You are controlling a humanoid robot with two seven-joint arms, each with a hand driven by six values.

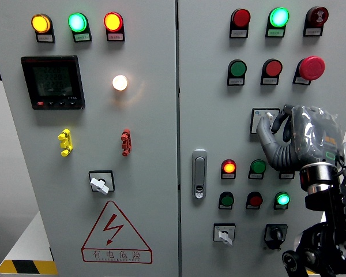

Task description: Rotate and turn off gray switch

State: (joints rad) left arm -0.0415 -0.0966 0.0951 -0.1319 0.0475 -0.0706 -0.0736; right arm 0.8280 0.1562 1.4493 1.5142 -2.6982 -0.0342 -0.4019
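Red triangular warning sign (116, 234) "有电危险" with lightning bolt on left cabinet door (150, 150).

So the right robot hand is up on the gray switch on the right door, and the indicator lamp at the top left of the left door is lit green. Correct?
Not quite. The right robot hand is at the gray switch on the right door, but the head view shows the top-left lamp on the left door lit amber, not green. The green lamp is the next one along, in the middle of that row.
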